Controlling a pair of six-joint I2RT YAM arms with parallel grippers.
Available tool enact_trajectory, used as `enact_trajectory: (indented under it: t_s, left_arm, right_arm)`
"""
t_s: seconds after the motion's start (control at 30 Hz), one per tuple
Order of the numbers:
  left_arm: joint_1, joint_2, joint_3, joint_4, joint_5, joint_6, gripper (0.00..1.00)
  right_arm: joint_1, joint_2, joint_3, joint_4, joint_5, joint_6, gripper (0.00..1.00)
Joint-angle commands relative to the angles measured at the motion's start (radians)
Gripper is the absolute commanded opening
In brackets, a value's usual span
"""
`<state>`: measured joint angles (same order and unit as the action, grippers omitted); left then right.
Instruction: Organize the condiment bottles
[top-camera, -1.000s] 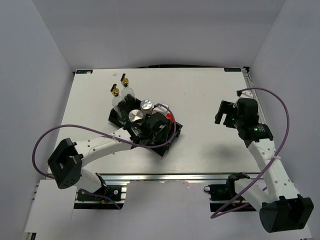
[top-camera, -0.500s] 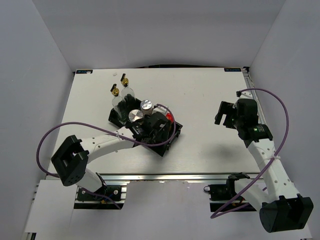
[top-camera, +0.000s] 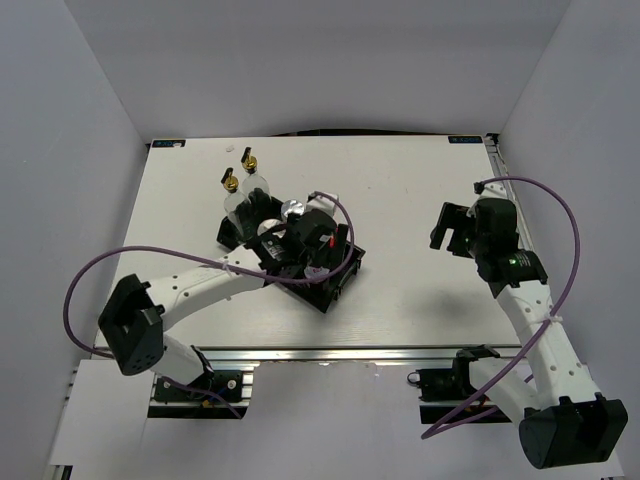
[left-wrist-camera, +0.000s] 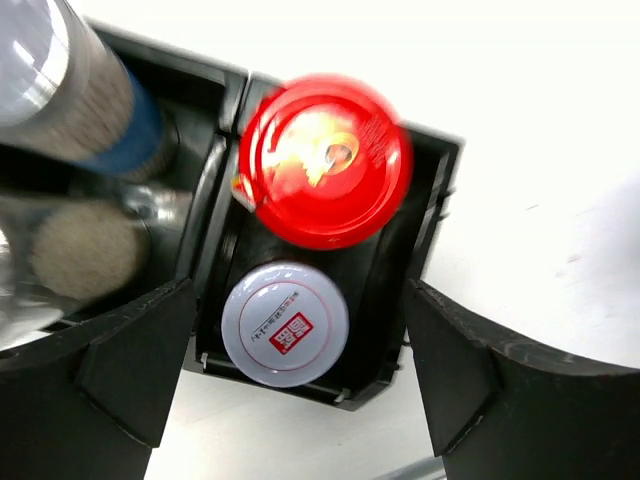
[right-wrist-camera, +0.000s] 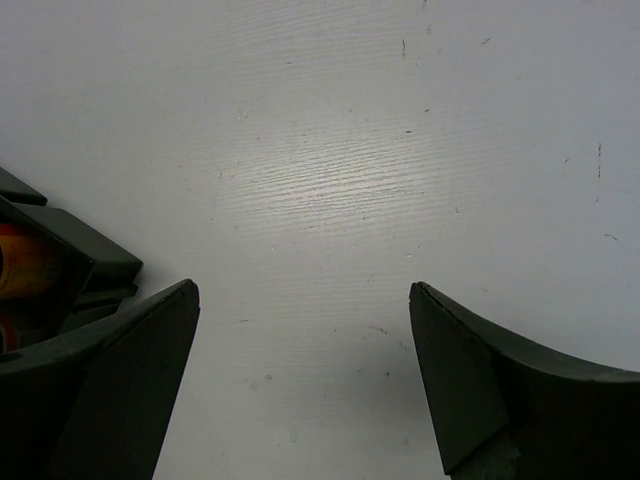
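Hovering over the tray (top-camera: 338, 288), the left pincer (top-camera: 314, 243) stands spread and pinches nothing. The red jar (left-wrist-camera: 325, 160) sits below it in the tray's end compartment, just beside a white-lidded jar (left-wrist-camera: 285, 322). I judge the placing step done, and since no bottle shows loose on the tabletop (top-camera: 400, 180), the task looks near its end. The next move calls for a straight lift clear of the lids, without knocking the shaker (left-wrist-camera: 90, 100) in the neighbouring compartment. The right pincer (top-camera: 450, 228), also spread and empty, hangs well apart over bare tabletop. Only the left wrist view shows the two jars sharing a compartment; from above, the arm hides most of the red one. Only the top view shows the gold-capped bottles (top-camera: 257, 188) upright at the tray's far-left end.
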<state>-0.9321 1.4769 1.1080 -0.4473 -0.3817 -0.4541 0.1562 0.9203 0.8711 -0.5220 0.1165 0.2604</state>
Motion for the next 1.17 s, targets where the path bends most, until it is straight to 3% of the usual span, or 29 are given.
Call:
enact_trajectory:
  t_s: [0.0,0.17,0.27,0.47,0.67,0.73,0.77,0.9,1.13]
  left_arm:
    - [0.003,-0.105,0.114,-0.05,-0.051,0.028,0.95]
    - [0.01,-0.168,0.171,-0.102,-0.247,0.038,0.98]
    - [0.1,-0.196,0.2,-0.1,-0.266,0.042,0.98]
    - [0.465,-0.28,0.266,-0.033,-0.119,0.069,0.98]
    - [0.654,-0.322,0.253,-0.053,-0.097,0.058,0.98]
    - [0.768,-0.328,0.214,-0.047,-0.102,0.034,0.98]
    - [0.862,-0.328,0.199,-0.033,-0.065,0.022,0.98]
    - [1.057,-0.365,0.092,0.022,0.072,-0.035,0.98]
    - [1.069,-0.406,0.026,0.056,0.041,0.003,0.98]
  right_arm:
    - [-0.007,-0.026,0.016,0.025,0.014,-0.006,0.89]
    - [-0.007,-0.012,0.037,0.011,0.023,-0.003,0.89]
    - [-0.007,-0.002,0.052,0.014,0.012,0.005,0.89]
    - [-0.007,0.023,0.085,0.027,0.018,0.02,0.89]
    - [-0.007,0.069,0.111,0.027,0.063,0.039,0.89]
    - [-0.007,0.077,0.112,0.028,0.09,0.042,0.89]
    - [-0.009,0.083,0.111,0.034,0.097,0.046,0.89]
    - [-0.007,0.094,0.114,0.057,0.092,0.051,0.89]
    - [-0.006,0.063,0.08,0.094,0.16,0.08,0.89]
